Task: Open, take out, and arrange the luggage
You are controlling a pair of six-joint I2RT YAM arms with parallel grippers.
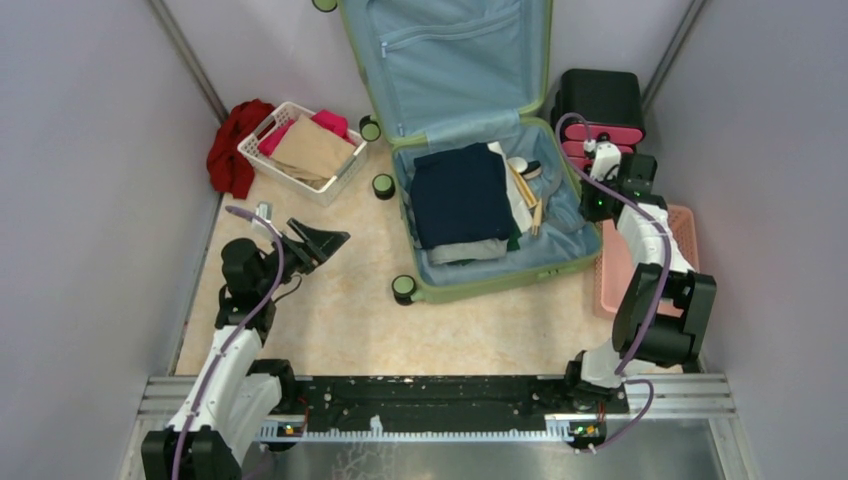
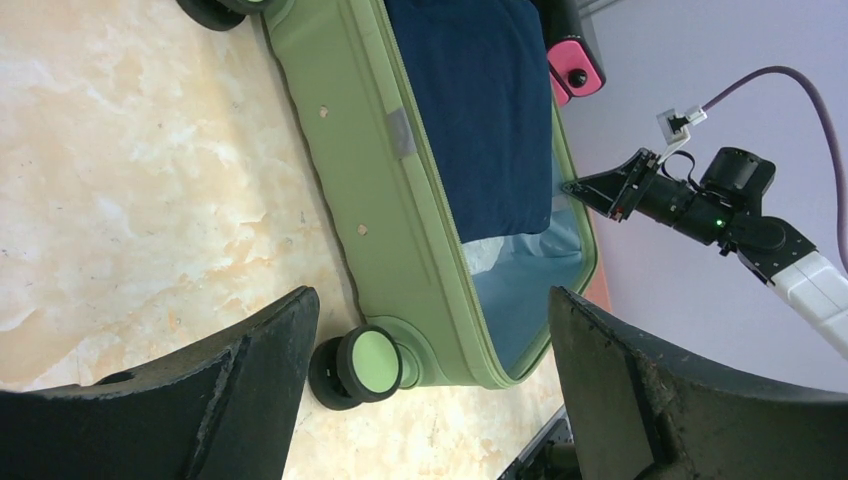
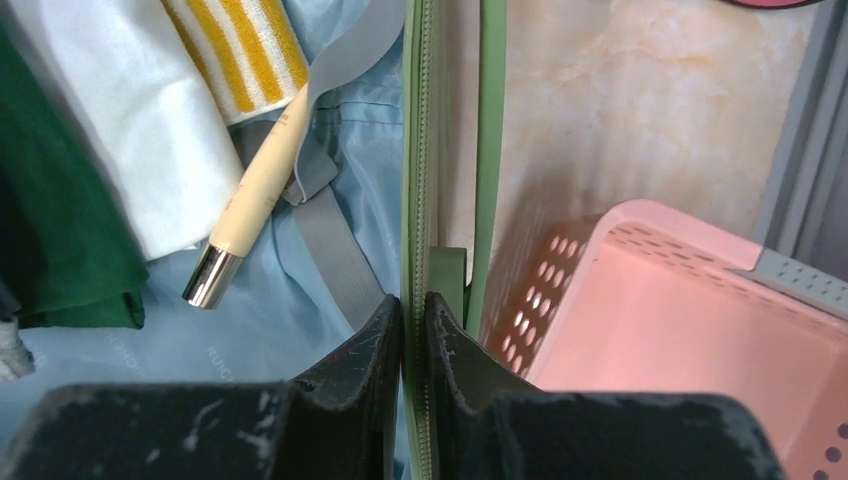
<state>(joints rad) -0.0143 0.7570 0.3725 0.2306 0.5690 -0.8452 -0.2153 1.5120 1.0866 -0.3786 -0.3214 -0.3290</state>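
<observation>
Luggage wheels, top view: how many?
4 wheels, all on the luggage's left side: one at the lid's far corner, two by the hinge, one at the near corner. More may be hidden.

One light-green hard-shell suitcase (image 1: 470, 288) shows four black wheels with green caps (image 1: 403, 289). Inside it are one folded navy garment (image 1: 460, 192), one folded grey garment (image 1: 468, 252), one white cloth (image 1: 515, 195), one dark green garment (image 3: 50, 230), one white towel with yellow stripes (image 3: 235, 50) and one cream tube with a silver cap (image 3: 245, 215).

There are two baskets. One white plastic basket (image 1: 262, 150) holds one tan folded cloth (image 1: 312, 148) and one pink cloth (image 1: 330, 122). The other is one pink plastic basket (image 1: 612, 275).

There is also one red cloth heap (image 1: 235, 145), one black box (image 1: 598, 100) with three pink drawer fronts (image 1: 610, 132), and two robot arms (image 1: 640, 240).
</observation>
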